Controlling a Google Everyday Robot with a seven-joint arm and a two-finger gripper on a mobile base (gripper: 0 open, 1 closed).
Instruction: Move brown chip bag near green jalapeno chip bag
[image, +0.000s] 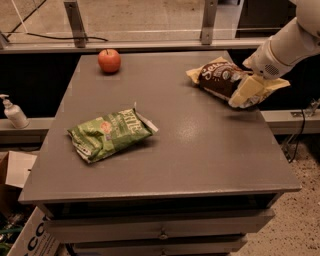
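The brown chip bag (220, 77) lies at the table's far right, its dark centre and white script showing. My gripper (248, 91) is at the bag's right end, closing on it, with one pale finger (245, 92) lying over the front of the bag; the white arm reaches in from the upper right. The bag's right end shows past the gripper. The green jalapeno chip bag (109, 134) lies flat on the left-centre of the table, well apart from the brown bag.
A red apple (109, 60) sits at the table's far left edge. The grey table (200, 160) has drawers below its front. A soap dispenser (14, 112) and cardboard boxes (15, 170) stand left of the table. A window rail runs behind.
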